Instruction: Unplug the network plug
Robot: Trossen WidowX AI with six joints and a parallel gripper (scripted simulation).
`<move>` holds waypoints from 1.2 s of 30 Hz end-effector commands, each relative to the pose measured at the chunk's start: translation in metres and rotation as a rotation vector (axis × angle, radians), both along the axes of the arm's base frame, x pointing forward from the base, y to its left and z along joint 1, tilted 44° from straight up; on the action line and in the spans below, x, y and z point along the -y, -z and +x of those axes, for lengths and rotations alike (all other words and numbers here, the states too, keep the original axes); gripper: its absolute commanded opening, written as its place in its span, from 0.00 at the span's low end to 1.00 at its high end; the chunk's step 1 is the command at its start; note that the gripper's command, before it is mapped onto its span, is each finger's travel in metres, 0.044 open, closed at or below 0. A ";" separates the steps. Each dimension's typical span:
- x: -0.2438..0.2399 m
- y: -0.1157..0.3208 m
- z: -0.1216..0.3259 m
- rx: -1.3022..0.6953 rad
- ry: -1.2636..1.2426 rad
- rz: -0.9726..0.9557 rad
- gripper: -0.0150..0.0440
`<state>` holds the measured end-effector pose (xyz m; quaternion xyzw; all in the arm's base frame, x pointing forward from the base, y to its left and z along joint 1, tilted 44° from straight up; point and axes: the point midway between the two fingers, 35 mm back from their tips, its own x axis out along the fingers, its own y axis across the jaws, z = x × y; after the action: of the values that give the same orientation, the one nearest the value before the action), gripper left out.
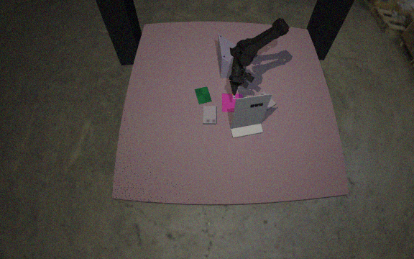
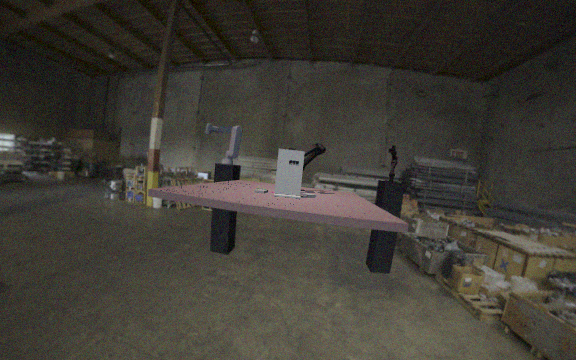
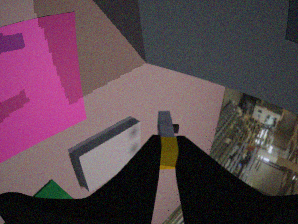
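My gripper (image 1: 235,90) (image 3: 167,142) is shut on the network plug (image 3: 169,153), a small yellow body with a grey tip that sticks out between the black fingers. The plug is out of the socket and held in the air. The upright grey panel (image 1: 251,111) (image 2: 289,171) (image 3: 220,23) with its dark sockets stands to the right of the gripper. The marked magenta square (image 1: 227,103) (image 3: 33,90) lies on the pink table (image 1: 178,162) beside the panel's left edge. In the top view the gripper hangs at the square's far edge, pointing down. In the wrist view the square lies left of the plug.
A flat green patch (image 1: 203,95) (image 3: 53,191) and a small grey box (image 1: 210,114) (image 3: 107,156) lie left of the square. A second upright lilac plate (image 1: 225,57) stands to the left of the arm. Dark pedestals stand at the back corners.
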<state>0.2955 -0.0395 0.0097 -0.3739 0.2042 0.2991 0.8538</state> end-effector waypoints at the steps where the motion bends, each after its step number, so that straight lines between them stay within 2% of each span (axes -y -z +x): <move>1: -0.012 0.012 -0.007 -0.060 -0.086 0.025 0.25; 9: -0.031 0.030 -0.023 -0.157 -0.215 0.089 0.25; 36: -0.048 0.050 -0.023 -0.162 -0.219 0.089 0.25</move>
<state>0.2745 0.0053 -0.0358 -0.3327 0.2131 0.4291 0.8122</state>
